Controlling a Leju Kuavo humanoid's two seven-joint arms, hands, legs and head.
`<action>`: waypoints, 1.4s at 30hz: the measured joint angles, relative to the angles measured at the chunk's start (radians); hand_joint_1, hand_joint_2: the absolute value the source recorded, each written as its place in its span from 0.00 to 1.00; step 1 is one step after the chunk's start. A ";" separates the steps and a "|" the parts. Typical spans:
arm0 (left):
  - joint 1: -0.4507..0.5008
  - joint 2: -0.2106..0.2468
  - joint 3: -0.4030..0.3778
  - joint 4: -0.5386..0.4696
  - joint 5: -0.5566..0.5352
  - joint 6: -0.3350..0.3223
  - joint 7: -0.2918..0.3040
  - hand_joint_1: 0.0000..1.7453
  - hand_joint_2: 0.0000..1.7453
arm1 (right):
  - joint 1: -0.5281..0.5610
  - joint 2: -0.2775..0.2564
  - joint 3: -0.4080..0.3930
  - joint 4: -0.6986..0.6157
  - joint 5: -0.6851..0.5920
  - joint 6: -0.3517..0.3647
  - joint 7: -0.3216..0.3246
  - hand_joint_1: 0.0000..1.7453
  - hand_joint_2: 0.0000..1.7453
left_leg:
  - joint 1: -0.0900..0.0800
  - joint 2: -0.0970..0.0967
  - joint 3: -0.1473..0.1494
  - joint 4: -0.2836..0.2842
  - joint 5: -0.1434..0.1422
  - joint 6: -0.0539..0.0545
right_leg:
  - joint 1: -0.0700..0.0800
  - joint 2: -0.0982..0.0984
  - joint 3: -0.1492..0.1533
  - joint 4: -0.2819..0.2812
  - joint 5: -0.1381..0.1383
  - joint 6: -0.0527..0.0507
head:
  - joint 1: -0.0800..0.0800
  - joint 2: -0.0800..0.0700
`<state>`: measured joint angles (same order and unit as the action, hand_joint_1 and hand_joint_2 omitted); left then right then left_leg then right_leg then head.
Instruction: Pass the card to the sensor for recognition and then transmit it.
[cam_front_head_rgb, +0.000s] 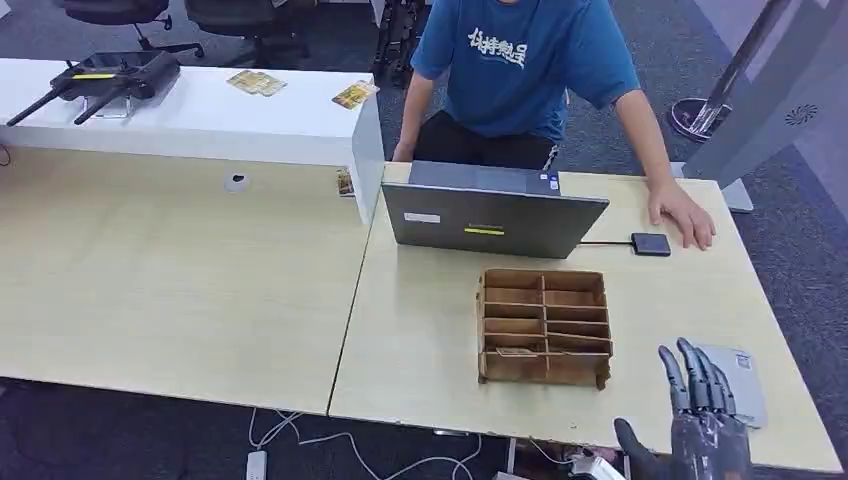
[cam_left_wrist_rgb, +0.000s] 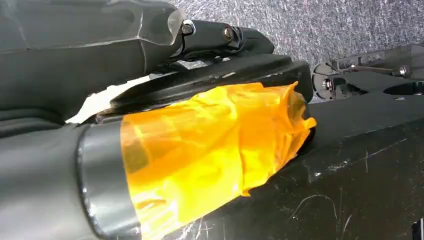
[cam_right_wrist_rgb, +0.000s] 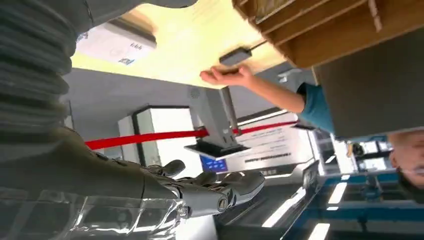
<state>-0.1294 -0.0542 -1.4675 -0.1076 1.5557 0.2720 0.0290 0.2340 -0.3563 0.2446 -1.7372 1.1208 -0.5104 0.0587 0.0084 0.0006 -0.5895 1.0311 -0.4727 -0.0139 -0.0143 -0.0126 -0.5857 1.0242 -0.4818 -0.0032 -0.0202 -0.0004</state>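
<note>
Hovering empty with fingers straight and apart, the right hand (cam_front_head_rgb: 700, 405) sits right of the rack (cam_front_head_rgb: 544, 327) – white box just beyond it, small black device behind and right of the rack (left hand's state: cannot tell).

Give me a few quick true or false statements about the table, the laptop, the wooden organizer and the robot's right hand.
1. The wooden organizer sits in front of the laptop, on the robot's side. True.
2. The right hand holds a card. False: it holds nothing, fingers extended.
3. The person's hand rests on the table beside the small black device. True.
4. The laptop is cabled to nothing. False: a cable joins it to the small black device.
</note>
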 joint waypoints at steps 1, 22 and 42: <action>0.000 0.000 0.000 0.000 0.000 0.000 0.000 0.00 0.00 | -0.011 -0.005 0.010 0.008 -0.006 0.009 -0.006 0.00 1.00 | 0.000 0.000 0.000 0.000 0.000 0.000 | 0.000 0.000 0.000 0.000 0.000 0.000 | 0.000 0.000; 0.000 0.001 0.000 0.000 -0.017 -0.003 0.001 0.00 0.00 | -0.247 -0.048 0.116 0.149 -0.062 0.121 -0.072 0.00 1.00 | 0.000 0.000 0.000 0.000 0.000 0.000 | 0.000 0.000 0.000 0.000 0.000 0.000 | 0.000 0.000; 0.000 0.001 0.000 0.000 -0.017 -0.003 0.001 0.00 0.00 | -0.257 -0.049 0.135 0.169 -0.062 0.121 -0.072 0.00 1.00 | 0.000 0.000 0.000 0.000 0.000 0.000 | 0.000 0.000 0.000 0.000 0.000 0.000 | 0.000 0.000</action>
<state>-0.1293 -0.0534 -1.4675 -0.1076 1.5389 0.2689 0.0298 -0.0233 -0.4051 0.3799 -1.5679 1.0586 -0.3891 -0.0137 0.0084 0.0006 -0.5893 1.0311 -0.4724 -0.0139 -0.0143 -0.0123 -0.5858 1.0242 -0.4815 -0.0032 -0.0202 -0.0004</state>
